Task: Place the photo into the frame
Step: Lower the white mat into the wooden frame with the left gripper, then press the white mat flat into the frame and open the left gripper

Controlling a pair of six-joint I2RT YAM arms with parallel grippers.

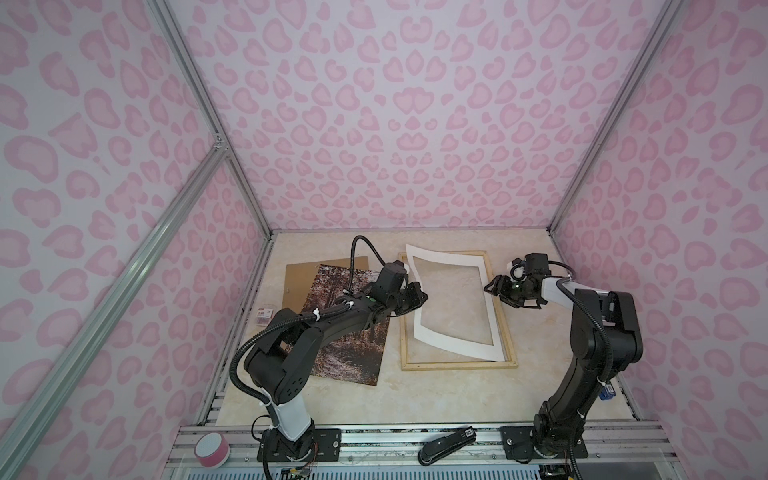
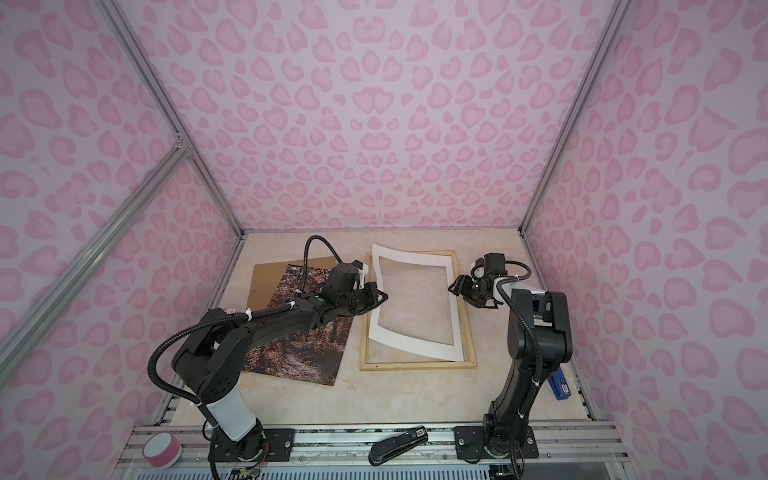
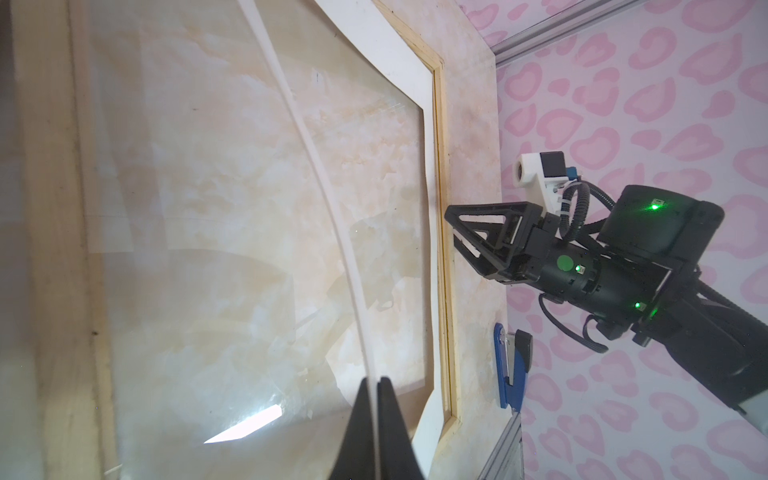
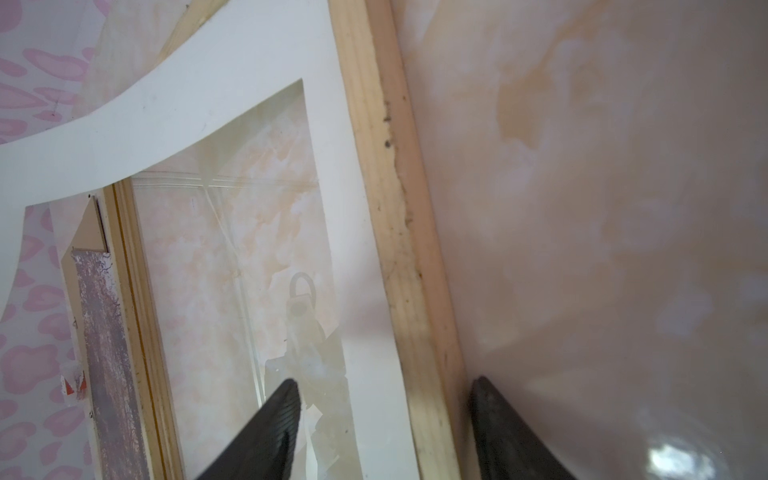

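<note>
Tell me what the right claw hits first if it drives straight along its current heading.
Likely the frame, at its right wooden rail: the open right claw points at it, jaws straddling it. The white mat lies just inside that rail. Depth is unclear.

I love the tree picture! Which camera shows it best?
The top views show the photo best: almost the whole print lies face up, with the left arm covering part of it. The right wrist view catches only a thin strip beyond the frame. The left wrist view does not show it.
</note>
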